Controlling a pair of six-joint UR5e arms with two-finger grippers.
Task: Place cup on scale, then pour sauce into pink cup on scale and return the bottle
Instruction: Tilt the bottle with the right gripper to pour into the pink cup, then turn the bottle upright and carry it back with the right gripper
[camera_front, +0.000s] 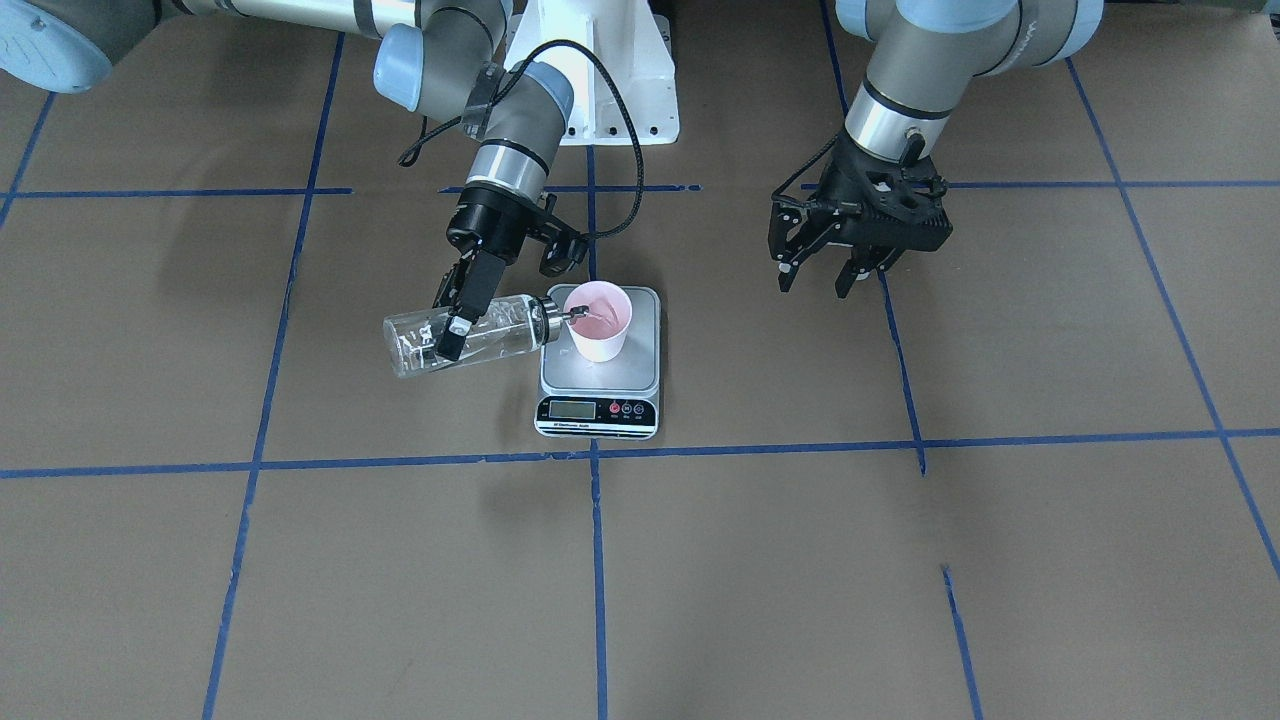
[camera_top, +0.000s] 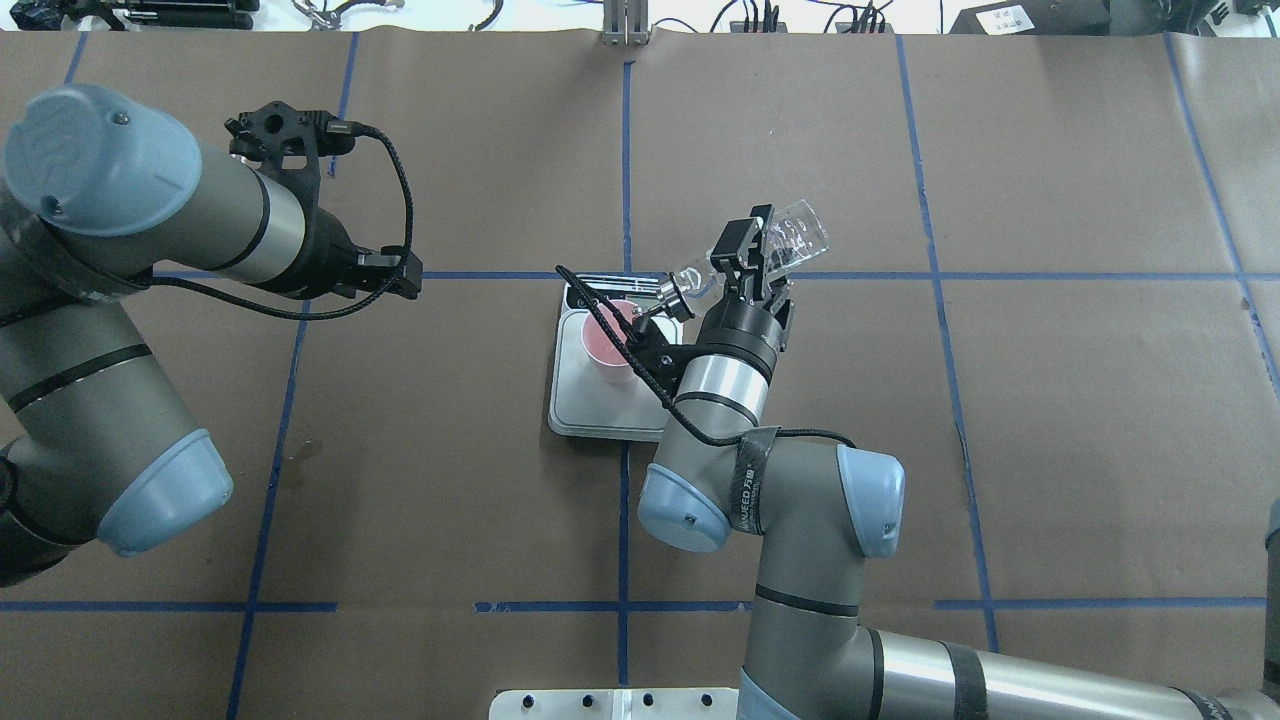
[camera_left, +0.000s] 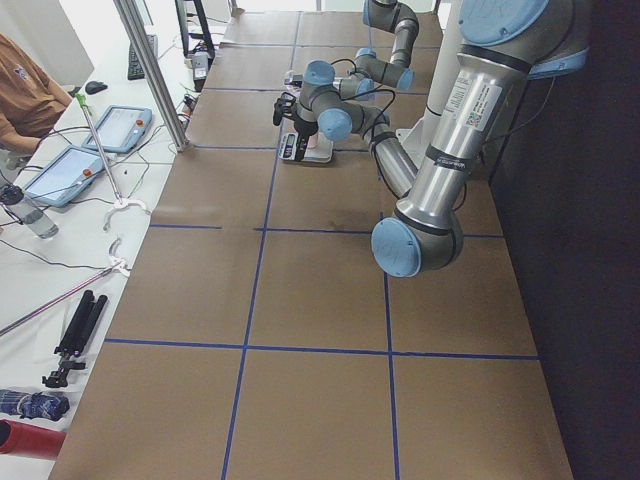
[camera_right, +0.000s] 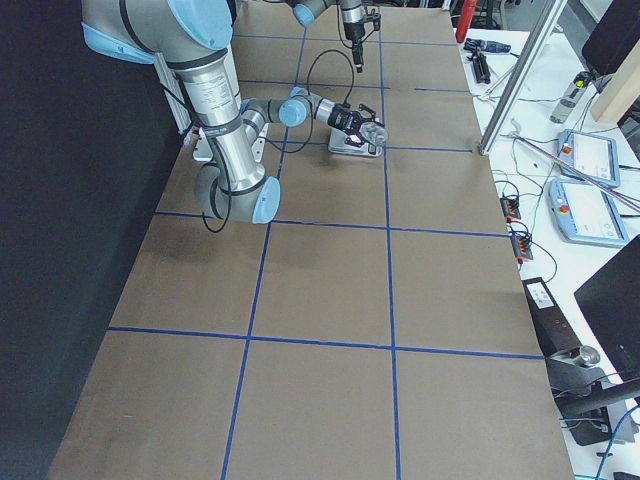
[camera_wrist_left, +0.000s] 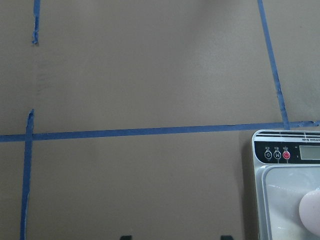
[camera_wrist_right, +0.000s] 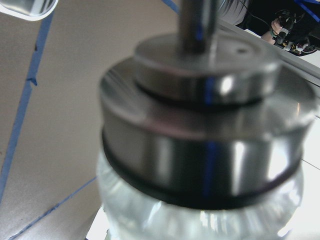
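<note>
The pink cup stands upright on the silver scale, toward the platform's back. My right gripper is shut on the clear bottle, which is tipped almost level, its silver spout over the cup's rim. Overhead, the bottle slants away from the cup on the scale, with the right gripper around its middle. The sauce is too faint to make out. My left gripper hangs open and empty well to the side of the scale. The left wrist view shows the scale and cup edge. The bottle cap fills the right wrist view.
Brown paper with blue tape lines covers the table. The white robot base sits behind the scale. A side bench with tablets, a metal post and a seated person lie beyond the table's far edge.
</note>
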